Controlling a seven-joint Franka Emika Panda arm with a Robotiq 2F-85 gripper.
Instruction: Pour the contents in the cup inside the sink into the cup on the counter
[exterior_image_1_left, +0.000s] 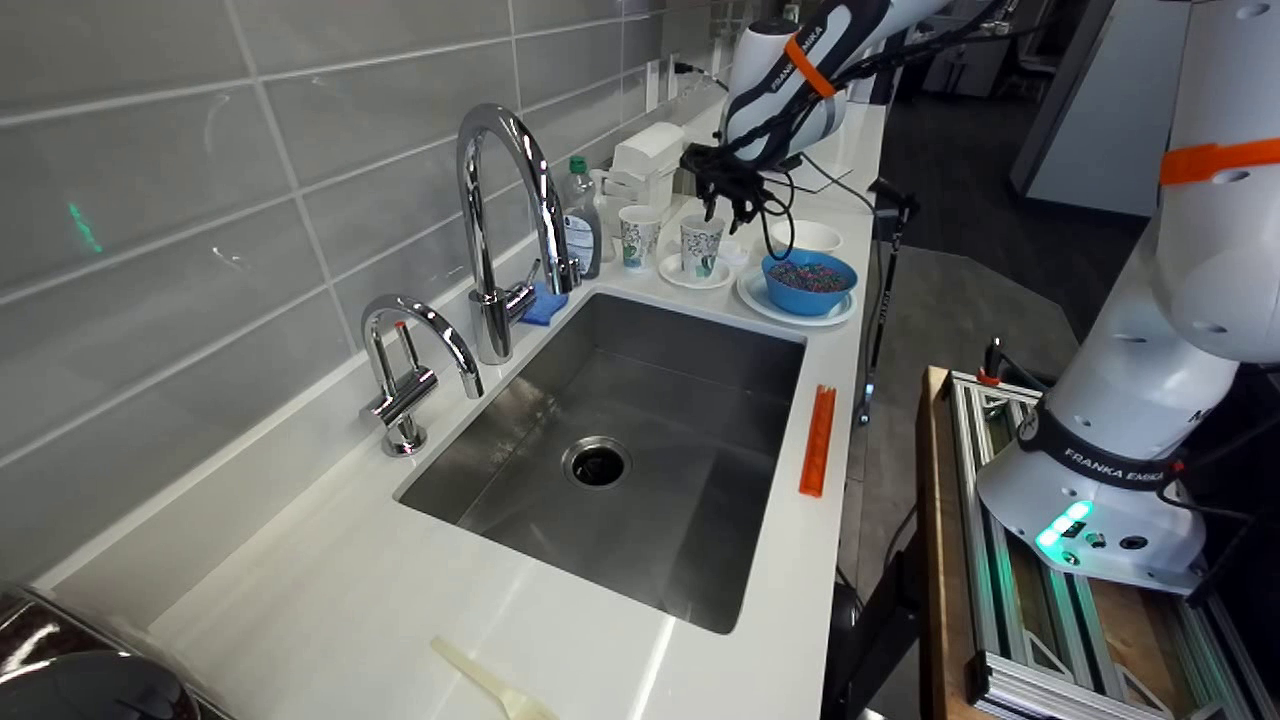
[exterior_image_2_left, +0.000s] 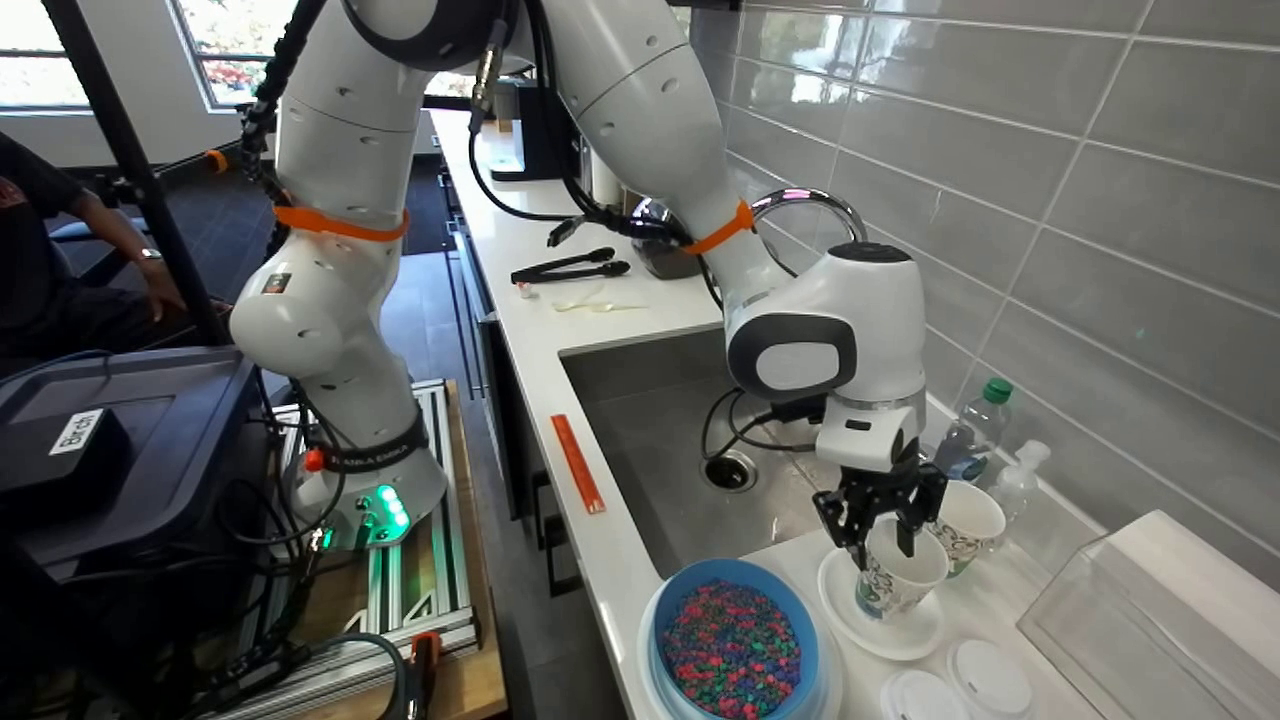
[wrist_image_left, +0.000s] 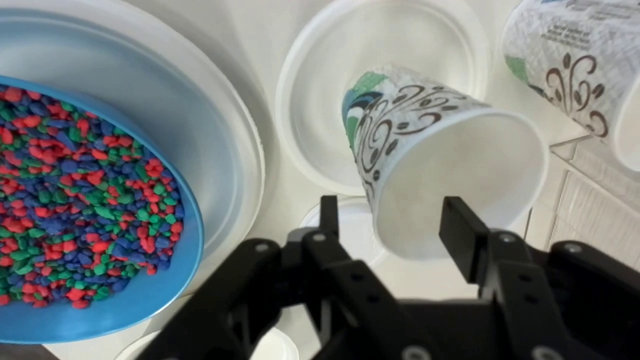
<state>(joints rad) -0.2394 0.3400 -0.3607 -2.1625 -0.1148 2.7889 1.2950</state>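
Observation:
No cup shows inside the steel sink (exterior_image_1_left: 650, 520). On the white counter (exterior_image_1_left: 350, 600) a patterned paper cup (exterior_image_1_left: 701, 250) stands on a small white plate (wrist_image_left: 300, 100). Its mouth shows pale in the wrist view (wrist_image_left: 400, 120). A second patterned cup (exterior_image_1_left: 640, 240) stands beside it near the wall. My gripper (wrist_image_left: 390, 220) is open and empty at the rim of the cup on the plate. One fingertip is outside the rim; the other overlaps its mouth. I cannot tell whether it dips inside or touches.
A blue bowl (exterior_image_2_left: 700, 580) of coloured pebbles sits on a plate beside the cup. White lids (exterior_image_2_left: 990, 675), a clear box (exterior_image_2_left: 1130, 600), a dish soap bottle (exterior_image_1_left: 580, 230) and a pump bottle (exterior_image_2_left: 1018, 485) stand around. A tall tap (exterior_image_1_left: 475, 220) and an orange strip (exterior_image_1_left: 818, 440) flank the sink.

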